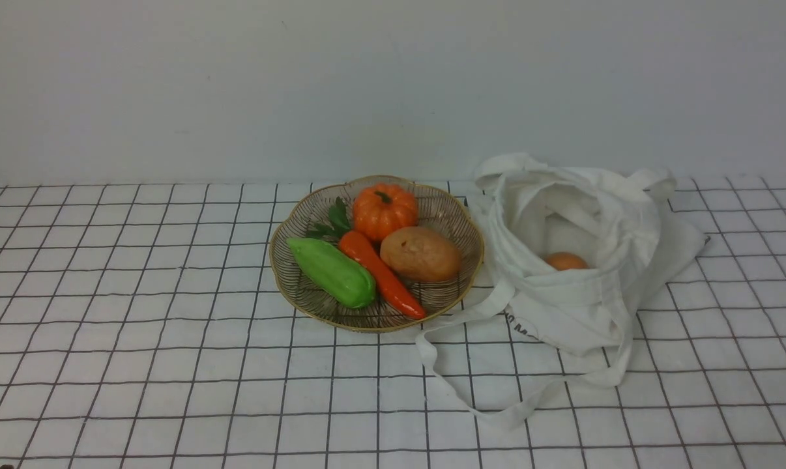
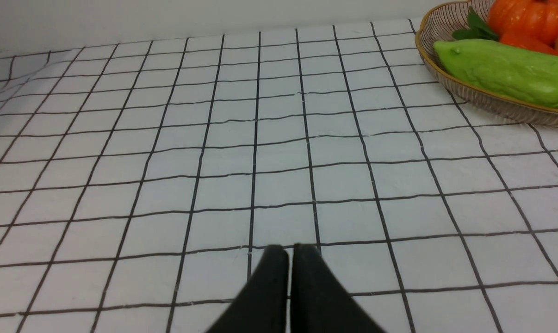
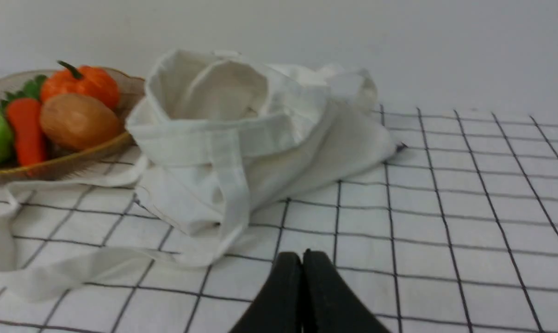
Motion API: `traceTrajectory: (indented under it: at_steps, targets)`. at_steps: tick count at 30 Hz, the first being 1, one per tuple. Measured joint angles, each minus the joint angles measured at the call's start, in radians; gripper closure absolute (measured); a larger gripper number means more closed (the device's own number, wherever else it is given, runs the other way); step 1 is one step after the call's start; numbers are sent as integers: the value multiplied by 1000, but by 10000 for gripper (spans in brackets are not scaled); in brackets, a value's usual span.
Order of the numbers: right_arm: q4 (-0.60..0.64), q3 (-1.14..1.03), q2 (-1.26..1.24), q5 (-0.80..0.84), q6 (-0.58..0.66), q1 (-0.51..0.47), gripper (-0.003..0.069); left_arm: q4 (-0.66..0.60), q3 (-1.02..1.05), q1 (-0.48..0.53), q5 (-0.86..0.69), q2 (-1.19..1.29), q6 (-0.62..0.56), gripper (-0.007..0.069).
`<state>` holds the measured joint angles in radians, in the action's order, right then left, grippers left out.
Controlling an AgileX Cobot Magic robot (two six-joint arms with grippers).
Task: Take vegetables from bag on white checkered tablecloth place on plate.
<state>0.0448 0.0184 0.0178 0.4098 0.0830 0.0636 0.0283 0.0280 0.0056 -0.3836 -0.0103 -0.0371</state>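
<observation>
- Potato (image 1: 420, 253) lay in plate (image 1: 455, 215), touching the carrot (image 1: 381, 273) and just below the pumpkin (image 1: 384, 210); well apart from both grippers, neither of which showed in the front view.
- Orange-brown piece (image 1: 566, 261) sat inside the bag (image 1: 575, 299), only its top showing over the near hem.
- Bag slumped on the white checkered tablecloth (image 1: 139, 339), mouth open and facing up, just to the right of the plate; one long strap (image 1: 458, 384) trailed forward in a loop over the cloth.
- Right gripper (image 3: 302, 259) hung low over bare cloth, near the bag's front edge and apart from it; fingers pressed together, clasping nothing.
- Left gripper (image 2: 290, 252) hung over bare cloth, well apart from the plate, which showed only at the far corner of its view; fingers (image 2: 274, 277) closed but for a hair-thin slit, nothing between them.
- Counted: one plate, one bag, one potato, one orange-brown piece, one pumpkin, one carrot, one green gourd (image 1: 331, 271).
- Counted in the plate: four vegetables; in the bag: one visible.
</observation>
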Motion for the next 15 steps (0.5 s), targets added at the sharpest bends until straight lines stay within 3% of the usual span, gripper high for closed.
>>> traceTrajectory:
  at_steps: [15]
  targets:
    - [-4, -36, -25, -9, 0, -17, 673, 0, 0, 0, 0, 0, 0, 632]
